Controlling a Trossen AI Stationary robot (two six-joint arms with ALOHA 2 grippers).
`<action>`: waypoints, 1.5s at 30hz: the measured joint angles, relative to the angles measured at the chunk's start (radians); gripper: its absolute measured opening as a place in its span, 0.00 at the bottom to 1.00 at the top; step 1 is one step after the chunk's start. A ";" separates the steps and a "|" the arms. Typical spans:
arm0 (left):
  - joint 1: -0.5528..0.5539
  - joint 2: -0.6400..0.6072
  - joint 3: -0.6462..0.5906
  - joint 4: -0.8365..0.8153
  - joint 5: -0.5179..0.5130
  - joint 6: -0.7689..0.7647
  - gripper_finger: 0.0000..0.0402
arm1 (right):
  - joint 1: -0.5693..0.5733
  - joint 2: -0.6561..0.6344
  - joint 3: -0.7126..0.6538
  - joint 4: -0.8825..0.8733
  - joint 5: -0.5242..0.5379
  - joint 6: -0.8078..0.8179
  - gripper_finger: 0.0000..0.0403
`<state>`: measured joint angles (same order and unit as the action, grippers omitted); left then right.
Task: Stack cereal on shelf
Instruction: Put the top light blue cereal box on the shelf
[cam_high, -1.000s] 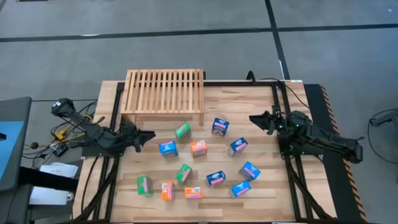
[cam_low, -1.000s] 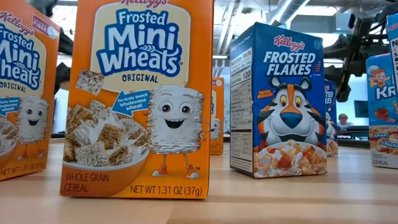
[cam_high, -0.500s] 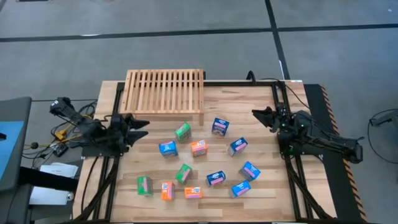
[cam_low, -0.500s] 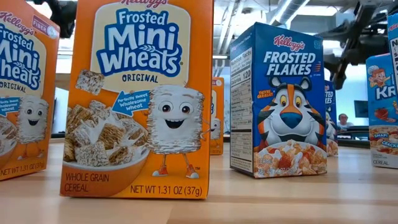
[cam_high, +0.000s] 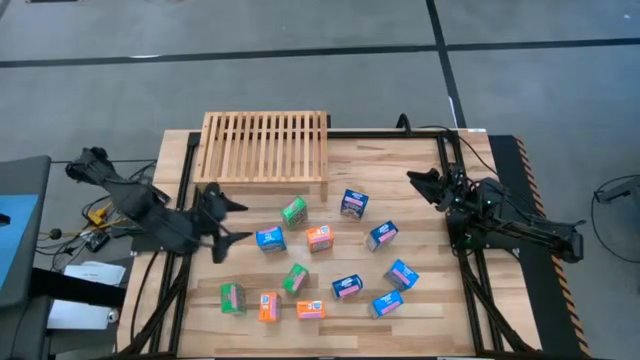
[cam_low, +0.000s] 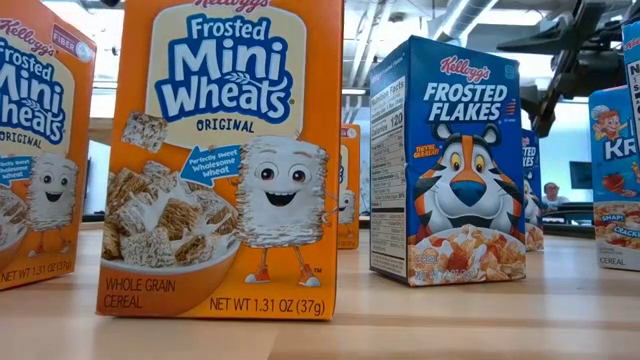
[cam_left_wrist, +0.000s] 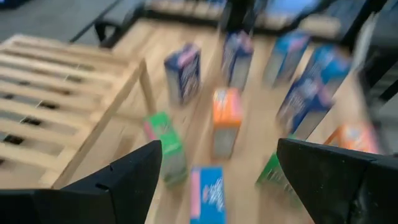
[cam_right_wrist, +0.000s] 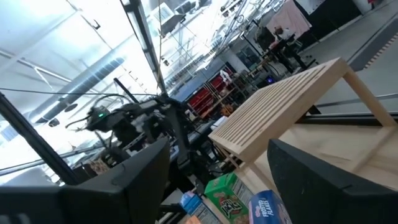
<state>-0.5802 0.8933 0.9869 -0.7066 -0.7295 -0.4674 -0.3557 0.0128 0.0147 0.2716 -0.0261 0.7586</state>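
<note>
Although nothing yet stood on the shelf (cam_high: 265, 146), from above my left gripper (cam_high: 222, 217) and right gripper (cam_high: 420, 184) hung spread and empty, the cereal (cam_high: 318, 238) scattered between them. Through my left wrist, small upright boxes in blue, green, orange waited just ahead.

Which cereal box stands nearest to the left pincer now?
The blue box just right of the open left pincer, in front of the shelf. The other boxes all stand farther off.
</note>
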 joint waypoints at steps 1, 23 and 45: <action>0.009 0.042 0.021 -0.029 0.010 -0.004 0.77 | 0.000 0.000 0.000 -0.001 0.000 0.000 0.74; 0.349 0.330 -0.005 -0.014 0.466 0.237 0.77 | 0.000 0.000 0.001 -0.044 0.002 0.001 0.74; 0.346 0.370 -0.141 0.116 0.509 0.211 0.62 | 0.000 0.000 0.001 -0.088 0.002 0.002 0.74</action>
<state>-0.2340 1.2629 0.8463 -0.5910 -0.2207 -0.2568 -0.3557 0.0132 0.0158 0.1841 -0.0246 0.7605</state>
